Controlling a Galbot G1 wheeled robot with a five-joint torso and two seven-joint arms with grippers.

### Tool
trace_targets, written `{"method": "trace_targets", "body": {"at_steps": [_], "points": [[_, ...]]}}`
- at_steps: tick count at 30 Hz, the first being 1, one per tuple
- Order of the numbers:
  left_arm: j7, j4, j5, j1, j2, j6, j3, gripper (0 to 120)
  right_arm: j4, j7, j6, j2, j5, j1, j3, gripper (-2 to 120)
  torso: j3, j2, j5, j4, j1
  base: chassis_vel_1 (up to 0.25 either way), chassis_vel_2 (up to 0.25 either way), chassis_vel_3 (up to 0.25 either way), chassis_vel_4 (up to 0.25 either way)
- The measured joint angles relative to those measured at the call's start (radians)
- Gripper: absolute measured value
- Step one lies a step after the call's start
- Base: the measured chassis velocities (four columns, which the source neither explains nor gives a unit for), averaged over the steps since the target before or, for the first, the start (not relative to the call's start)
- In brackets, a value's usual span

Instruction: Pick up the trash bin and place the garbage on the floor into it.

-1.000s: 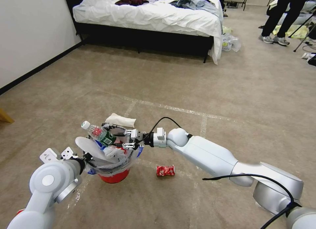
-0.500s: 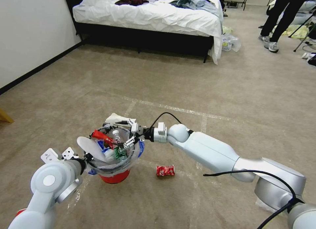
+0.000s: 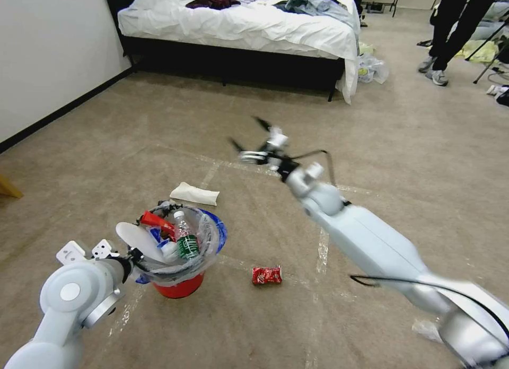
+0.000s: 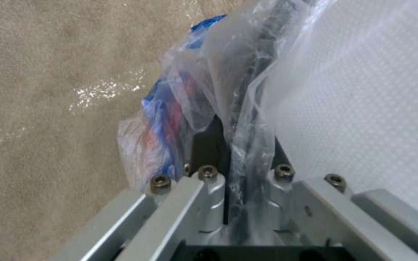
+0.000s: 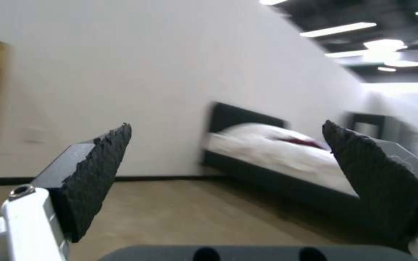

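Left pincer [image 4: 228,174] clamped on trash bin [image 3: 180,285] rim; right pincer [image 3: 249,141] spread apart, aloft

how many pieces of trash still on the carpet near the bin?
2. A red wrapper lies on the floor beside the bin, toward the right arm. A white crumpled piece lies just beyond the bin. More may be hidden behind the arms.

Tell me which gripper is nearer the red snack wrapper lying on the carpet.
Left. The left gripper grips the trash bin rim, across the bin from the red snack wrapper. The right gripper hangs open, raised farther off toward the bed.
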Motion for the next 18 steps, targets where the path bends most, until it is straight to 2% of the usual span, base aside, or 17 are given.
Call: {"method": "trace_targets", "body": {"at_steps": [1,3,4,6,10,13,17,18], "points": [[0.000,0.000,0.000,0.000,0.000,0.000,0.000,4,0.000,0.000,0.000,0.000,0.000,0.000,0.000,100,0.000,0.000,0.0000,0.0000,0.000,0.000,0.000,0.000,0.000],[-0.002,-0.009,0.001,0.008,-0.003,0.000,0.001,4,0.041,0.027,-0.002,-0.023,-0.030,-0.101,0.115,100,0.000,0.000,-0.0006,0.0004,0.000,0.000,0.000,0.000,0.000],[-0.002,-0.009,0.001,0.008,-0.003,0.000,0.001,4,0.041,0.027,-0.002,-0.023,-0.030,-0.101,0.115,100,0.000,0.000,-0.0006,0.0004,0.000,0.000,0.000,0.000,0.000],[-0.006,-0.021,0.000,0.012,-0.005,0.000,0.006,4,0.083,0.015,-0.006,-0.044,-0.043,-0.231,0.234,100,0.000,0.000,-0.0002,0.0005,0.000,0.000,0.000,0.000,0.000],[-0.007,-0.027,0.000,0.018,-0.005,0.000,0.009,4,0.102,-0.011,-0.006,-0.059,-0.056,-0.320,0.309,100,0.000,0.000,-0.0002,0.0002,0.000,0.000,0.000,0.000,0.000],[-0.007,-0.034,0.001,0.028,-0.005,0.001,0.009,4,0.098,-0.121,0.025,-0.092,-0.060,-0.432,0.409,100,0.000,0.000,-0.0004,0.0004,0.000,0.000,0.000,0.000,0.000],[-0.007,-0.037,0.004,0.034,-0.009,0.002,0.010,4,0.075,-0.181,0.034,-0.107,-0.060,-0.459,0.426,100,0.000,0.000,-0.0003,0.0004,0.000,0.000,0.000,0.000,0.000],[-0.007,-0.043,0.007,0.038,-0.013,0.003,0.011,4,0.045,-0.249,0.040,-0.127,-0.059,-0.473,0.421,100,0.000,0.000,-0.0004,0.0003,0.000,0.000,0.000,0.000,0.000]]}}
